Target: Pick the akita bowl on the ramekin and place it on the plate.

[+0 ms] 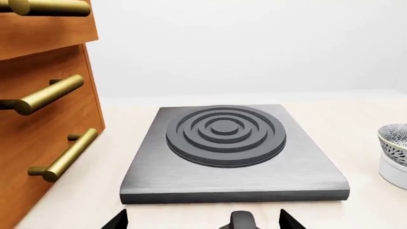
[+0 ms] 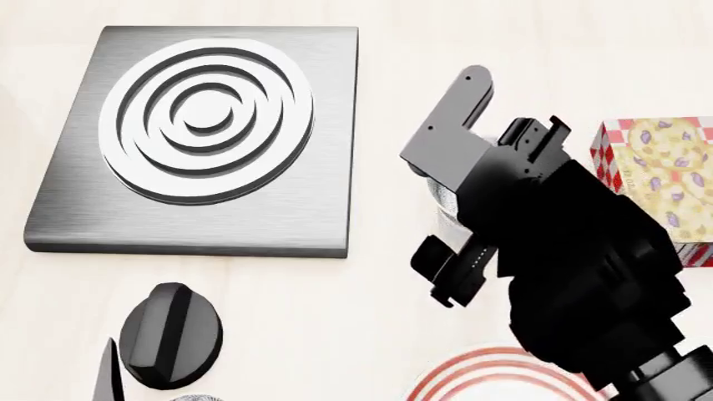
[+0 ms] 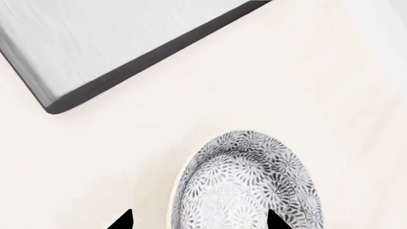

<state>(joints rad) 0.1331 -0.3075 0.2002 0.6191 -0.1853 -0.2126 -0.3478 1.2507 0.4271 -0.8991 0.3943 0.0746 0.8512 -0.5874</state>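
The akita bowl [image 3: 248, 183], grey-black speckled, fills the lower part of the right wrist view. My right gripper [image 3: 200, 222] is open above it, with one fingertip [image 3: 124, 220] outside the rim and the other [image 3: 277, 220] over the bowl's inside. From the left wrist view the akita bowl [image 1: 394, 143] sits on the white ramekin [image 1: 393, 174] at the picture's edge. The left gripper [image 1: 203, 223] is open and empty, in front of the stove plate. In the head view my right arm [image 2: 557, 242] hides most of the bowl. The red-ringed plate [image 2: 468, 378] shows partly at the bottom.
A grey stove plate [image 2: 189, 142] with raised rings lies left of the bowl. Wooden drawers [image 1: 45, 119] with brass handles stand beside it. A red-checked box [image 2: 657, 167] sits at the right. The left arm's end [image 2: 167, 334] is low at the near left.
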